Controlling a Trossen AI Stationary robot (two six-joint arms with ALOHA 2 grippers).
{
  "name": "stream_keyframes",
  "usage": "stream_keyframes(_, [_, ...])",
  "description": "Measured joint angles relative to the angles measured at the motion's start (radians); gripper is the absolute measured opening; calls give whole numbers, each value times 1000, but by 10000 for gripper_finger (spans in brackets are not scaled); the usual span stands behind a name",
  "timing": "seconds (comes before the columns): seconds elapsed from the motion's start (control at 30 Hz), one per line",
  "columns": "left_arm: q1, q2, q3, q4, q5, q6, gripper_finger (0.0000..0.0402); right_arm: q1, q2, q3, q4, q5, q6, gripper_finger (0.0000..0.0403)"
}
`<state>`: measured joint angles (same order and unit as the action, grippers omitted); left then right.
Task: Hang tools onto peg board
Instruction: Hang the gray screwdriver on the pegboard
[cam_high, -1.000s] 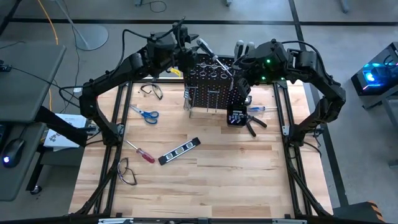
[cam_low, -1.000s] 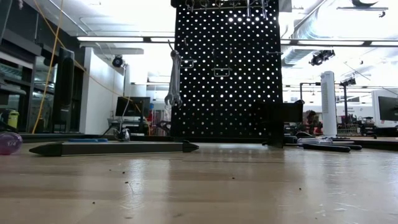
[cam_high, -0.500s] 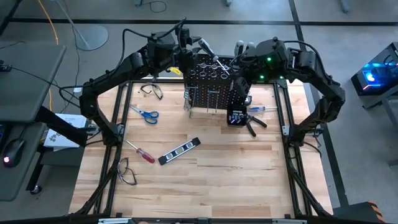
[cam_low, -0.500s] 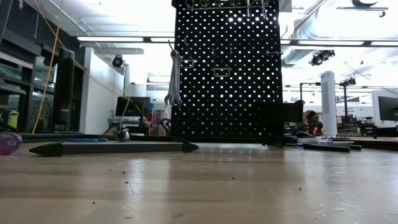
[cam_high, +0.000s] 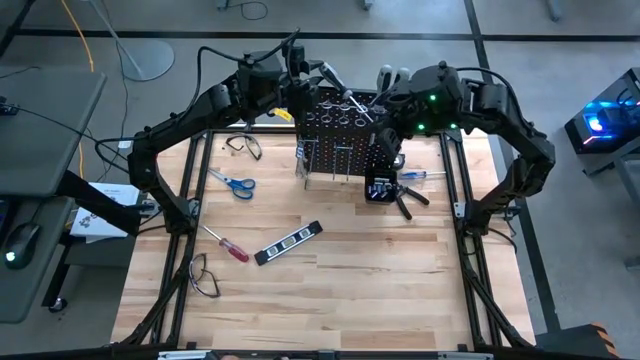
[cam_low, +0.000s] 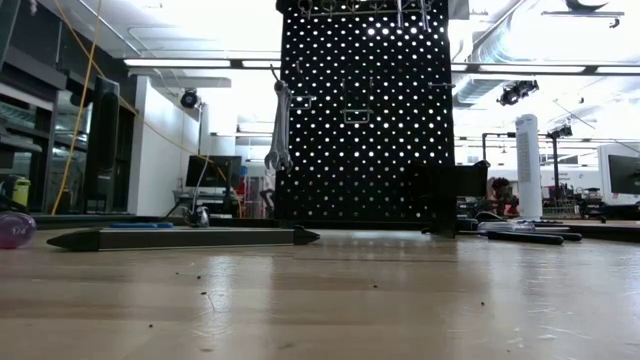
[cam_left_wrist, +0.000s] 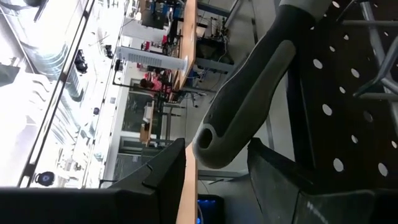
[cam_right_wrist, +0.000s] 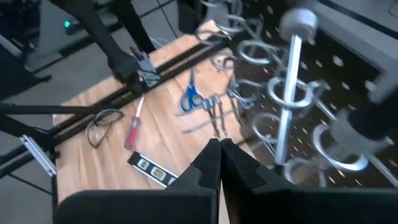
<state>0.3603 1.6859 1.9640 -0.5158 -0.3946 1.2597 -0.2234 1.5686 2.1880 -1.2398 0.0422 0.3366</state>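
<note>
The black peg board (cam_high: 335, 140) stands upright at the table's far middle. A silver wrench (cam_low: 279, 125) hangs at its left edge. At the board's top left, my left gripper (cam_left_wrist: 216, 150) is open. Its fingers stand on either side of the butt end of a grey-and-black screwdriver handle (cam_left_wrist: 249, 99), which slants up over the board's top (cam_high: 327, 75). I cannot tell whether they touch it. My right gripper (cam_right_wrist: 219, 144) is shut and holds nothing, above the board's right part (cam_high: 385, 110). It faces the row of silver rings (cam_right_wrist: 289, 93), where a silver shaft (cam_right_wrist: 287, 118) passes through one ring.
On the table lie blue scissors (cam_high: 233, 183), a red-handled screwdriver (cam_high: 227, 244), a black level (cam_high: 288, 243) and two clear glasses (cam_high: 243, 146) (cam_high: 203, 276). By the board's right foot are a small black box (cam_high: 380, 187), dark pliers (cam_high: 408, 198) and a blue-handled screwdriver (cam_high: 420, 175).
</note>
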Motion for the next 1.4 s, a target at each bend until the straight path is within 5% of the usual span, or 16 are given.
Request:
stream_keyframes(0.23, [0,0,0,0,0,-1,156,23,47,0,-50,30,-3,0])
stream_keyframes(0.67, [0,1,-1,-2,-1,-1,156,21,40,0,-105,246,-4,0])
stream_keyframes(1.4, [-47,19,-2,25,27,-4,156,21,40,4,-83,297,-24,0])
